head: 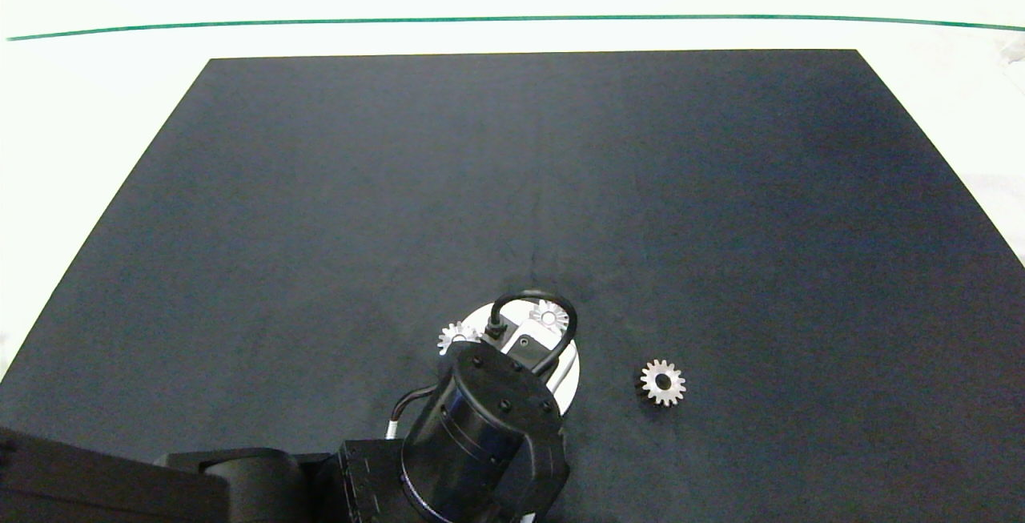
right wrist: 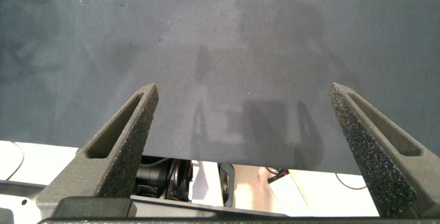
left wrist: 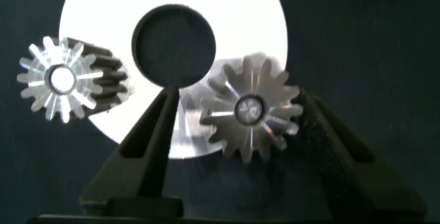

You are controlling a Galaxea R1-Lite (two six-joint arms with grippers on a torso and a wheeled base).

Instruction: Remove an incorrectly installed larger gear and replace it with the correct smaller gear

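Dark mat [head: 512, 187]; wrist-only gear [left wrist: 251, 107] between gripper fingers.

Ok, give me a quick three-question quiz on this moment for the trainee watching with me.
1. True or false: the left gripper has a finger on either side of the larger gear on the white disc.
2. Where is the smaller gear? A) on the disc; B) loose on the dark mat; C) in the left gripper.
3. Fill in: the fingers of the right gripper are ____.
Key: 1 true; 2 B; 3 open.
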